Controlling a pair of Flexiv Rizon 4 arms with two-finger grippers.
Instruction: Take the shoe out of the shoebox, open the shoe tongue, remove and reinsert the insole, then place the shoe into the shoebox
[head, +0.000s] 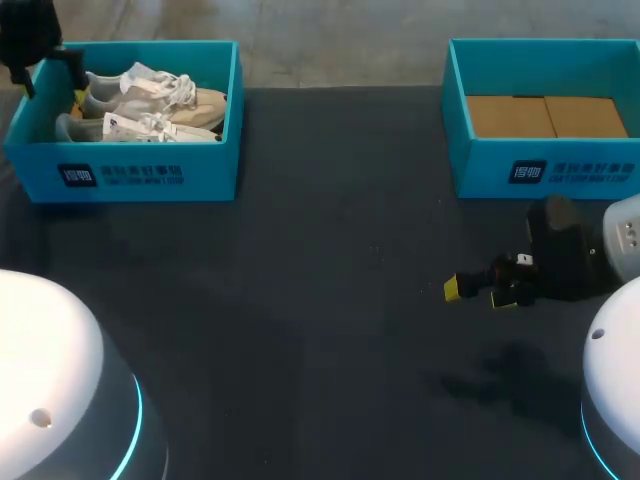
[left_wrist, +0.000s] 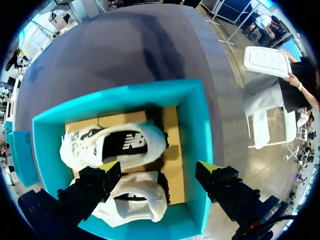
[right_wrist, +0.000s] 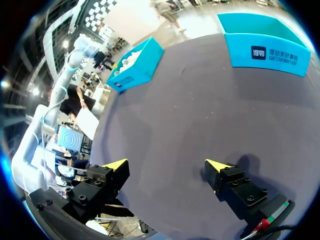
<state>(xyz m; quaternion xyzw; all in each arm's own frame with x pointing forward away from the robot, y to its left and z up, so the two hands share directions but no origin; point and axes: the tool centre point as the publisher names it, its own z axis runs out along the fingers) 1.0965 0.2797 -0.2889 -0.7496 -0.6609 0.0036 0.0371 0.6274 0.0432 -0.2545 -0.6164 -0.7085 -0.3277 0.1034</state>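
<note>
Teal shoebox (head: 150, 175), far left: left gripper (left_wrist: 159, 170) hovering over both shoes (head: 150, 100).
Its fingers are standing wide apart, one above a white shoe (left_wrist: 132, 202), the other above the box wall. Descending so, it is risking striking that wall. Right gripper (head: 478, 292), fingers apart, is holding nothing.

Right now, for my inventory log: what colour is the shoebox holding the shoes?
The shoebox is teal blue; the left wrist view shows it best.

2 shoes (head: 150, 105) in left shoebox (head: 130, 172); right hand (head: 480, 294) above table (head: 300, 300).
</note>
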